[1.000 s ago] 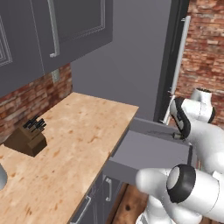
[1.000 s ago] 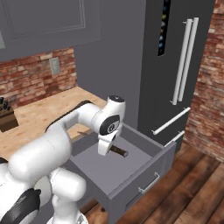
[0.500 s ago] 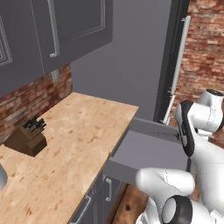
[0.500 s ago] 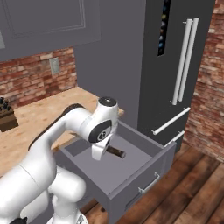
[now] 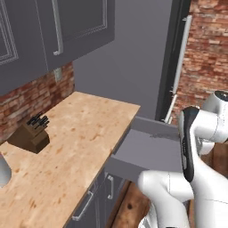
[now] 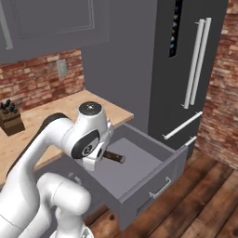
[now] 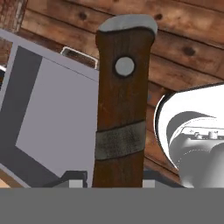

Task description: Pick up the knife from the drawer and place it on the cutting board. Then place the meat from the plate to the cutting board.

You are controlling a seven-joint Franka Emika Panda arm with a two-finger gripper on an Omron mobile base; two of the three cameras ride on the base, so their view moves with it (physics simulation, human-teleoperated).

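The knife (image 7: 120, 109) fills the hand view: a dark brown handle with a silver rivet, standing up between the fingers of my gripper (image 7: 116, 177), which is shut on it. From the right base, the handle end of the knife (image 6: 114, 157) pokes out from behind my wrist, hanging above the open grey drawer (image 6: 139, 169). The drawer (image 5: 149, 149) also shows from the left base, with its flat bottom bare. The blade is hidden. The cutting board, the meat and the plate are out of view.
A brown knife block (image 5: 30, 133) stands on the light wooden counter (image 5: 84, 133) by the brick wall. A dark fridge (image 6: 195, 69) rises right of the drawer. Grey wall cabinets hang over the counter. My own arm bends close over the drawer's left side.
The arm has folded back toward the base, carrying the knife slightly up and left over the drawer. The drawer and counter have not moved.
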